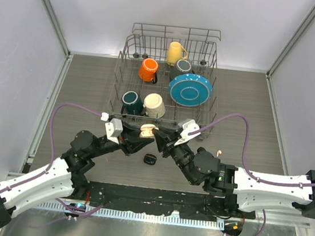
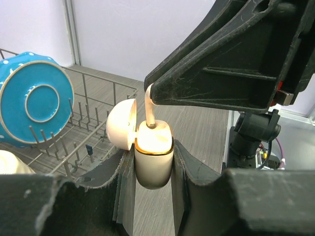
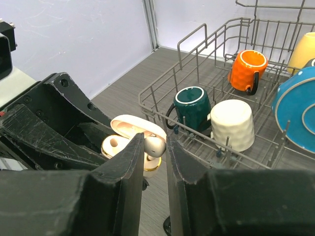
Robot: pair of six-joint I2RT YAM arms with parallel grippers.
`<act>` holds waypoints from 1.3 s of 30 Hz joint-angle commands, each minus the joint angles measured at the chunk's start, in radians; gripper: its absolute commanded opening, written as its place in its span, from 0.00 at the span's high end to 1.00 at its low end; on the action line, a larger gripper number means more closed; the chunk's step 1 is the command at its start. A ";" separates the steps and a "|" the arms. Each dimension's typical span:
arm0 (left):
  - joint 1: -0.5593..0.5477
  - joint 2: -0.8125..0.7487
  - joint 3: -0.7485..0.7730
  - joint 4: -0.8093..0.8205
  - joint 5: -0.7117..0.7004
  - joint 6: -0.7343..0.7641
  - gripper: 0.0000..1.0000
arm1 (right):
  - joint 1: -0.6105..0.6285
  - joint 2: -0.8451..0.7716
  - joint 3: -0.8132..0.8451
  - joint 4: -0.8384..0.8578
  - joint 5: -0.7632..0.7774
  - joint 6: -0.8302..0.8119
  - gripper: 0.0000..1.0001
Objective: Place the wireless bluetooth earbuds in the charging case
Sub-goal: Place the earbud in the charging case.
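My left gripper (image 2: 153,164) is shut on a white charging case (image 2: 153,162) and holds it upright above the table with its lid (image 2: 121,123) hinged open. My right gripper (image 3: 155,143) is shut on a white earbud (image 3: 156,146), right over the case (image 3: 116,147). In the left wrist view the earbud's stem (image 2: 149,111) points down into the case's opening. In the top view both grippers, left (image 1: 141,135) and right (image 1: 164,139), meet at the case (image 1: 147,130) just in front of the rack. The other earbuds are not in view.
A wire dish rack (image 1: 121,62) stands right behind the grippers with orange (image 1: 148,69), yellow (image 1: 176,52), teal (image 1: 130,100) and cream (image 1: 154,104) mugs and a blue plate (image 1: 190,89). A small black object (image 1: 150,160) lies on the table below the grippers.
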 commanded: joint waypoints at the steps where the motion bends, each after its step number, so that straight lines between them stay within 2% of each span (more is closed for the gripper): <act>1: 0.002 -0.029 0.045 0.024 0.019 0.039 1.00 | -0.004 0.000 0.052 -0.017 0.046 -0.060 0.99; 12: 0.002 -0.024 0.046 0.042 -0.003 0.042 1.00 | -0.004 0.017 0.078 -0.121 -0.047 -0.035 0.99; 23: 0.002 -0.041 0.040 0.020 -0.017 0.036 1.00 | -0.003 -0.053 0.047 -0.006 0.040 -0.060 0.99; 39: 0.002 -0.018 0.051 0.036 -0.009 0.036 1.00 | -0.001 -0.011 0.084 -0.023 -0.052 -0.020 0.99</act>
